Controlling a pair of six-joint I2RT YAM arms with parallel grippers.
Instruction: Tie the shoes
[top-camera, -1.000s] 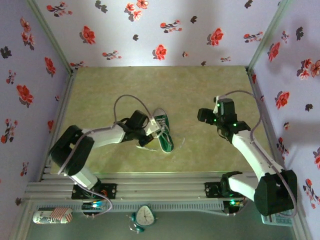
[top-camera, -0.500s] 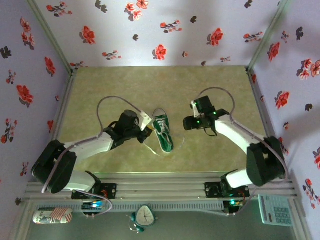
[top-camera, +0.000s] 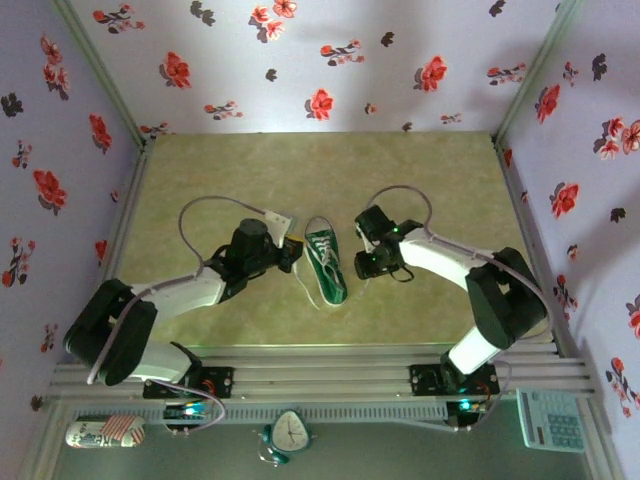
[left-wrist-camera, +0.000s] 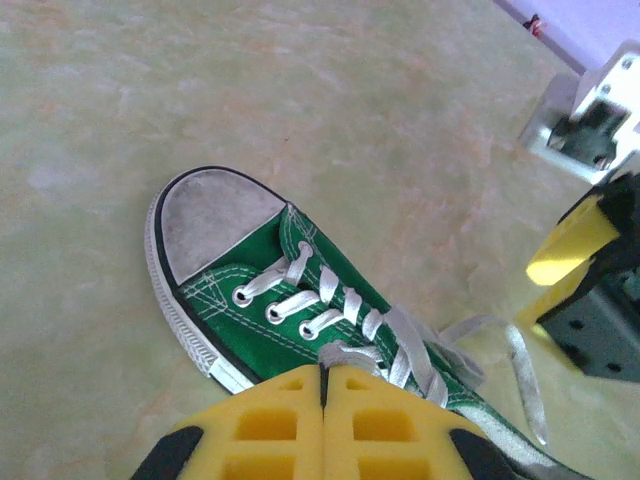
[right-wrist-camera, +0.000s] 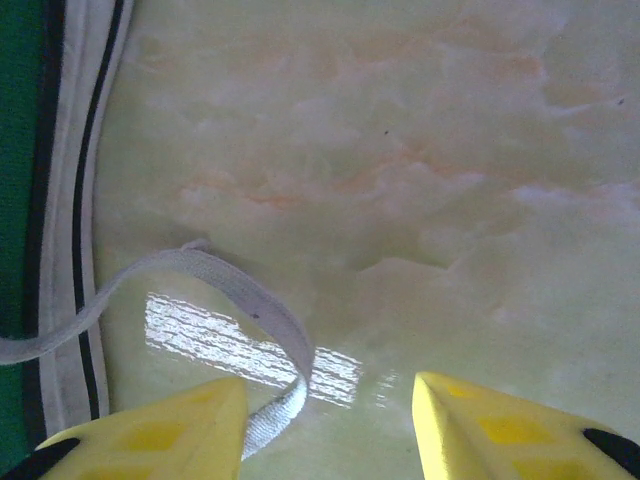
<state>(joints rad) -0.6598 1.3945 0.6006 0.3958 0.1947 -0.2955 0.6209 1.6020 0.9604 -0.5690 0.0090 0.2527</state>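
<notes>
The shoe (top-camera: 325, 262) is a small green canvas sneaker with a white toe cap, lying mid-table with its toe pointing away. In the left wrist view the shoe (left-wrist-camera: 270, 290) shows its white laces threaded but loose. My left gripper (top-camera: 295, 253) is at the shoe's left side. Its yellow fingers (left-wrist-camera: 325, 378) are pressed shut, and a bunched lace (left-wrist-camera: 352, 353) lies right at their tips; I cannot tell whether it is pinched. My right gripper (top-camera: 360, 268) hangs low at the shoe's right side. It stands open (right-wrist-camera: 330, 425), with a loose lace end (right-wrist-camera: 235, 295) curling between its fingers beside the left one.
The white sole rim (right-wrist-camera: 75, 200) runs along the left edge of the right wrist view. Another lace end (left-wrist-camera: 520, 370) trails on the glossy green table (top-camera: 420, 190). Floral walls enclose three sides. A clock (top-camera: 290, 432) and a calculator (top-camera: 552, 420) sit below the front rail.
My right arm has swung in from the right to the shoe's side, its jaws narrowing around the lace end. My left gripper has shifted up along the shoe's left side, still shut.
</notes>
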